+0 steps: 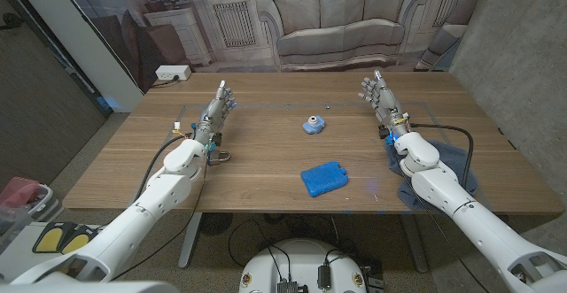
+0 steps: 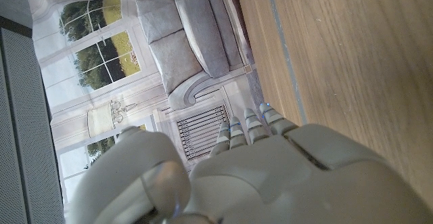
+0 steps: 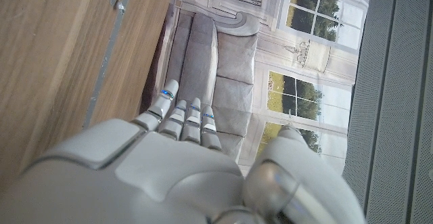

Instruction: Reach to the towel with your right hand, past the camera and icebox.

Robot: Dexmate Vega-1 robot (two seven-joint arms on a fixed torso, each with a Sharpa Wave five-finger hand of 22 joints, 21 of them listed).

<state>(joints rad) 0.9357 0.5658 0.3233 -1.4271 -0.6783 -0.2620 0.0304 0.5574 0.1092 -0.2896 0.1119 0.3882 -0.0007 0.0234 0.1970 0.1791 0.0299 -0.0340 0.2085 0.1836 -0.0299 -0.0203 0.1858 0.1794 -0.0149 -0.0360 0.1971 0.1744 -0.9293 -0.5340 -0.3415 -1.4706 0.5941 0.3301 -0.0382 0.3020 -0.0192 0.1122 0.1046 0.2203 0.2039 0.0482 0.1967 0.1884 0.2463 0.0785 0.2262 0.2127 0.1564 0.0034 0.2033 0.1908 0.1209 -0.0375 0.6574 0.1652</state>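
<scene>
Right hand (image 1: pixel 379 98) is standing over the far right part of the desk (image 1: pixel 266 165), fingers spread and pointing away, holding nothing. Left hand (image 1: pixel 217 109) is mirroring it on the far left, also open and empty.

Towel (image 1: pixel 447 171) is lying dark blue at the desk's near right edge, under and beside the right forearm. It is sitting behind the right hand, toward the robot, much nearer this arm than the left. Its long axis cannot be told.

Small blue camera (image 1: pixel 312 125) and blue ice pack (image 1: pixel 324 179) are sitting mid-desk, left of the right arm.

A clear plastic bin is in sight at the far left, beside the desk.
</scene>
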